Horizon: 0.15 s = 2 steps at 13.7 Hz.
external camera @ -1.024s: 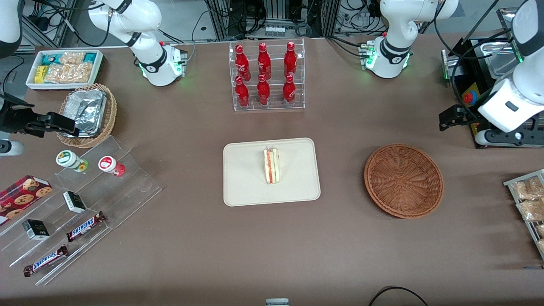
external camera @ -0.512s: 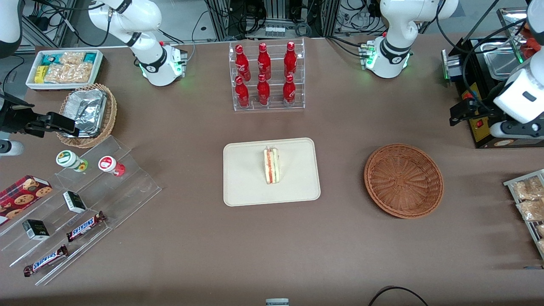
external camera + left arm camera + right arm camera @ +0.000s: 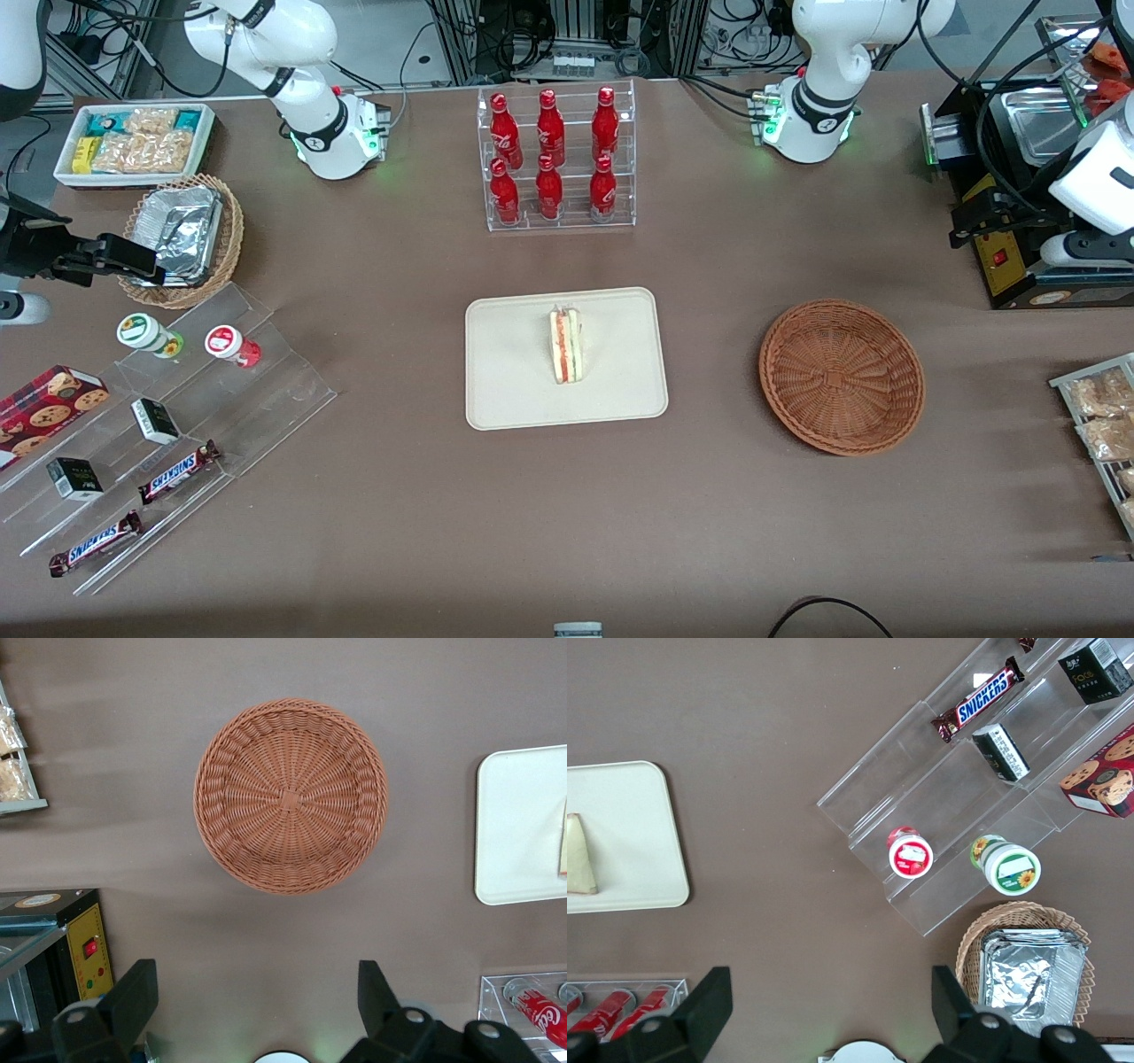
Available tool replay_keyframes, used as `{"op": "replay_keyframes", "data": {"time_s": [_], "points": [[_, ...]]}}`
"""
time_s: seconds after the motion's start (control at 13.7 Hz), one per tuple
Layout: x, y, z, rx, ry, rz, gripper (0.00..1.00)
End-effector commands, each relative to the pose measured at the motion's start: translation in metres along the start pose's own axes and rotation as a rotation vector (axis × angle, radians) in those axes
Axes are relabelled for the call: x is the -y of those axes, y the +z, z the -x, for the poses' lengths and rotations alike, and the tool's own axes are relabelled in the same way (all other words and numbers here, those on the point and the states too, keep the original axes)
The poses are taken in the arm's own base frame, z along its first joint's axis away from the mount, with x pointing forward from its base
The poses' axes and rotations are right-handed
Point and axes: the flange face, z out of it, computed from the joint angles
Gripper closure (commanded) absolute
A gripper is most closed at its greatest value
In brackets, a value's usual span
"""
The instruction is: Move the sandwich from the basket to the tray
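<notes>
The sandwich (image 3: 567, 346) stands on its edge on the cream tray (image 3: 514, 381) at the table's middle, its orange and green filling facing up. The reddish-brown wicker basket (image 3: 842, 377) sits beside the tray, toward the working arm's end, and holds nothing. My left gripper (image 3: 973, 221) hangs high at that end of the table, farther from the front camera than the basket. In the left wrist view the gripper (image 3: 257, 992) is open and empty above bare table, with the basket (image 3: 291, 796), the tray's rim (image 3: 518, 824) and a sliver of sandwich (image 3: 563, 843) showing.
A rack of red bottles (image 3: 555, 159) stands farther from the front camera than the tray. A black machine (image 3: 1019, 248) and a rack of snack packets (image 3: 1099, 416) are at the working arm's end. A stepped acrylic shelf (image 3: 159, 425), a foil-filled tan basket (image 3: 186, 235) and a white bin (image 3: 133, 142) are at the parked arm's end.
My left gripper has drawn back from the basket, moving outward toward its end of the table and away from the front camera. The sandwich, tray and basket have not moved.
</notes>
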Motion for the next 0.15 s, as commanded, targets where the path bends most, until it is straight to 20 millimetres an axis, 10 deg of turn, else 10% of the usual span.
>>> {"op": "replay_keyframes", "data": {"time_s": [0.0,0.07], "points": [[0.002,-0.0141,-0.0037,-0.031,0.01,-0.004,0.01],[0.0028,-0.016,-0.0034,-0.033,0.01,-0.004,0.01]]}}
